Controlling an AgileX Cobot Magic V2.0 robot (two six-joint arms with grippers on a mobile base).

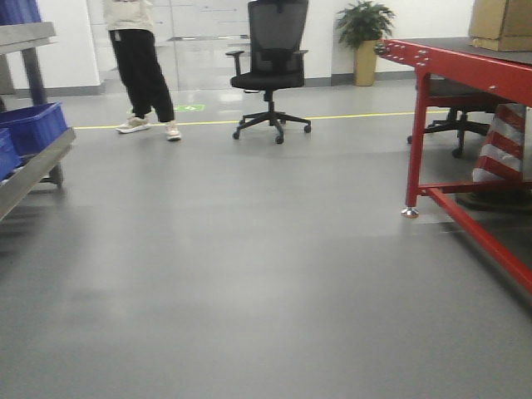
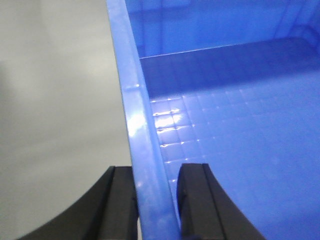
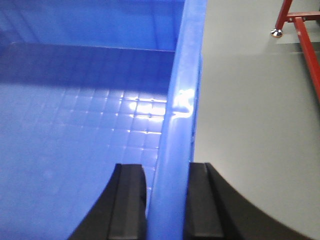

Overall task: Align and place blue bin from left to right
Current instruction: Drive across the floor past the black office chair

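Note:
The blue bin [image 2: 240, 125] fills both wrist views, an open crate with a gridded floor, hanging over grey floor. In the left wrist view its left wall rim [image 2: 132, 115] runs between the black fingers of my left gripper [image 2: 156, 172], which is shut on that wall. The right wrist view shows the bin [image 3: 75, 125] from the other side. My right gripper [image 3: 167, 170] is shut on the right wall rim [image 3: 182, 100], one finger inside and one outside. The bin and both grippers are out of the front view.
A red metal table [image 1: 465, 75] with a cardboard box [image 1: 501, 25] stands at right; its foot [image 3: 276, 33] lies ahead of the right gripper. A shelf with dark blue bins [image 1: 33, 125] stands at left. Farther off are an office chair [image 1: 270, 75] and a person [image 1: 141, 66].

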